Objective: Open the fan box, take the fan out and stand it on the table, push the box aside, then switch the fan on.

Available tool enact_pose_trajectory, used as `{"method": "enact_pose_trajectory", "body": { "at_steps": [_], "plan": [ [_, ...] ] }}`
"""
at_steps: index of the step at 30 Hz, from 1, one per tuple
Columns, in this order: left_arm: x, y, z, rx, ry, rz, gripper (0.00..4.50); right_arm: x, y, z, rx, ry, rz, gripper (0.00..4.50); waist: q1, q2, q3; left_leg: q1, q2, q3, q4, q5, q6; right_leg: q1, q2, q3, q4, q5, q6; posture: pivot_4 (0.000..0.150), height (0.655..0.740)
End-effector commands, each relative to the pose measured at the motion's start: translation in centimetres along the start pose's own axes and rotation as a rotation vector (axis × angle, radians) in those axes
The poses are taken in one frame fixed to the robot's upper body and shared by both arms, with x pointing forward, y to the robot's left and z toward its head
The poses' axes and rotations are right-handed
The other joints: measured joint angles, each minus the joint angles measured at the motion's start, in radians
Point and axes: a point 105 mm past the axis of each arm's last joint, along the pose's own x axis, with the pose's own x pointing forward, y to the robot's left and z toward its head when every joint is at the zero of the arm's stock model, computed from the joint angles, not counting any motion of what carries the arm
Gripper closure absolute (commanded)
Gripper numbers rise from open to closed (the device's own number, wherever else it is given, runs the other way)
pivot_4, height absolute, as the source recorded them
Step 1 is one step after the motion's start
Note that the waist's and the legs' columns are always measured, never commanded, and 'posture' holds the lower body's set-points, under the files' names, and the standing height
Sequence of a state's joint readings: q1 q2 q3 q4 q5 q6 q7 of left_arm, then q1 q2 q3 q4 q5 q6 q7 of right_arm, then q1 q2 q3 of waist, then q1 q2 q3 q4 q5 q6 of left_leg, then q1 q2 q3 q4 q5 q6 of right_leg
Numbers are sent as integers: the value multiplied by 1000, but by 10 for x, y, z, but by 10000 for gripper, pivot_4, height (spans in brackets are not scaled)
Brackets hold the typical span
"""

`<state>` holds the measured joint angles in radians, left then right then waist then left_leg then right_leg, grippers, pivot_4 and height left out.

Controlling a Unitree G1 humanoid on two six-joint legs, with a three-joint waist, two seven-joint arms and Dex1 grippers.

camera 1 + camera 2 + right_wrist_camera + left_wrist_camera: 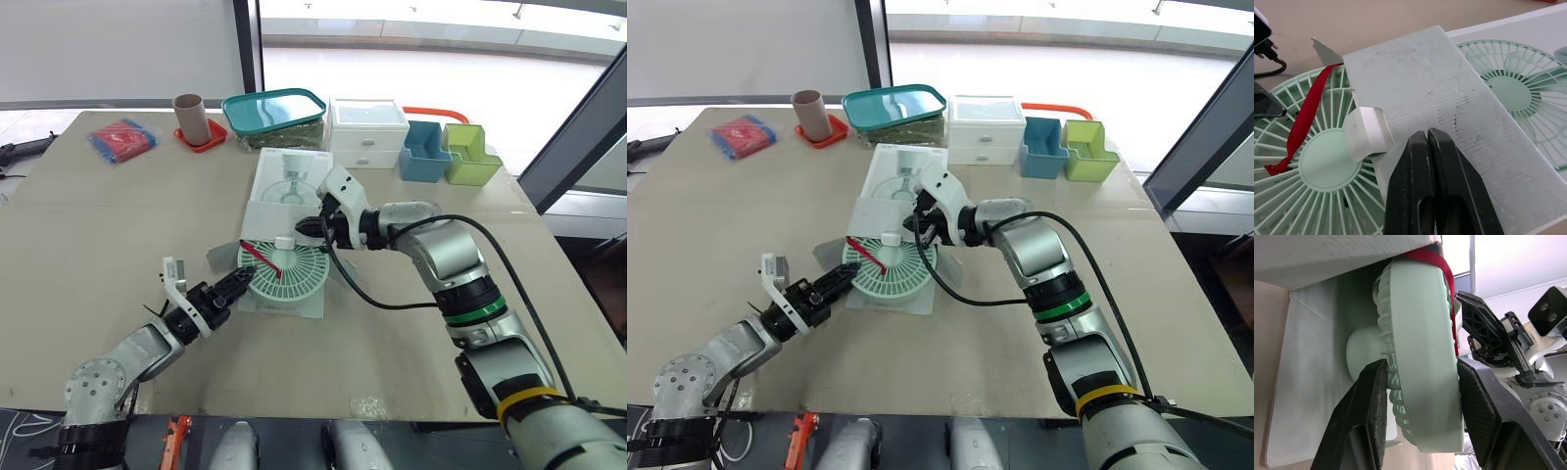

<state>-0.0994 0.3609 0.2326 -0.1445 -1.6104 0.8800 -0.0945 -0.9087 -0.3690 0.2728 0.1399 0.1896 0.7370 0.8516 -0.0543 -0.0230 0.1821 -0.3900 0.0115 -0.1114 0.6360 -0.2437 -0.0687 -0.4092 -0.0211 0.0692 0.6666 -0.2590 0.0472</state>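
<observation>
Left pincer [233, 284] clamps the near rim of the mint-green fan [294, 274], with its fingers [1371, 411] set one on each face. The fan lies flat at mid-worktop [118, 235], half out of the open white box [289, 176], a red strap [257, 255] across its grille. Right pincer [312, 225], fingers pressed together, rests its tips on the box's flap [1449, 88] above the fan.

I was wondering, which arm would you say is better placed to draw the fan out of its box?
Probably the left: the left gripper grips the fan by its rim at the open end of the box, ready to pull. The right gripper is shut against the flap, better suited to steadying.
</observation>
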Motion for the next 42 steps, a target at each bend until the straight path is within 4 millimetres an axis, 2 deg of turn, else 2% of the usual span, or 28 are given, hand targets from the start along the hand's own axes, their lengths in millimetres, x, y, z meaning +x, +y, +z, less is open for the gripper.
{"method": "enact_pose_trajectory", "body": {
  "at_steps": [1, 11, 19, 22, 27, 30, 36, 38, 41, 42],
  "plan": [
    [-15, 1, -8, -31, 8, 28, 28491, -4, -2, 13, -26, -41, -19, 45000, 0, 0, 0, 0, 0, 0, 0, 0, 0, 0, 0, 0, 0, 0, 0, 1500, 7400],
    [-49, -4, -25, -87, -9, 84, 28491, -2, -2, 12, -27, -42, -14, 45000, 1, 0, 0, 0, 0, 0, 0, 0, 0, 0, 0, 0, 0, 0, 0, 1500, 7400],
    [-69, -10, -39, -123, 5, 99, 28491, 1, -1, 15, -37, -47, -3, 45000, 3, 0, 0, 1, 1, 1, 0, 0, 0, 0, 0, 0, 0, 0, -1, 1500, 7400],
    [-76, -6, -47, -135, 17, 129, 28491, 2, -2, 16, -40, -51, -2, 45000, 4, 0, 0, 1, 1, 1, 0, 0, 0, 0, 0, 0, 0, 0, -1, 1500, 7400],
    [-82, -8, -51, -131, 30, 121, 28491, 2, -1, 17, -44, -52, 3, 45000, 4, 0, 0, 1, 1, 1, 0, 0, 0, 0, 0, 0, 0, 0, -2, 1500, 7400],
    [-85, -4, -53, -142, 26, 144, 28491, 3, -1, 18, -46, -52, 3, 45000, 4, 0, 0, 1, 1, 1, 0, 0, 0, 0, 0, 0, 0, 0, -2, 1500, 7400],
    [-78, -2, -55, -96, 58, 135, 28491, 3, -1, 18, -48, -54, 5, 45000, 5, 0, 0, 1, 1, 1, 0, 0, 0, 0, 0, 0, 0, 0, -2, 1500, 7400],
    [-76, -2, -55, -73, 62, 133, 18236, 3, -1, 18, -49, -55, 6, 45000, 5, 0, 0, 1, 1, 1, 0, 0, 0, 0, 0, 0, 0, 0, -2, 1500, 7400],
    [-77, 0, -53, -46, 67, 147, 8292, 3, -2, 18, -49, -57, 6, 45000, 5, 0, 0, 1, 1, 1, 0, 0, 0, 0, 1, 0, 0, 0, -2, 1500, 7400],
    [-79, 2, -52, -33, 68, 156, 2876, 3, -2, 19, -48, -59, 6, 45000, 5, 0, 0, 1, 1, 1, 0, 0, 0, 0, 1, 0, 0, 0, -2, 1500, 7400]
  ]
}}
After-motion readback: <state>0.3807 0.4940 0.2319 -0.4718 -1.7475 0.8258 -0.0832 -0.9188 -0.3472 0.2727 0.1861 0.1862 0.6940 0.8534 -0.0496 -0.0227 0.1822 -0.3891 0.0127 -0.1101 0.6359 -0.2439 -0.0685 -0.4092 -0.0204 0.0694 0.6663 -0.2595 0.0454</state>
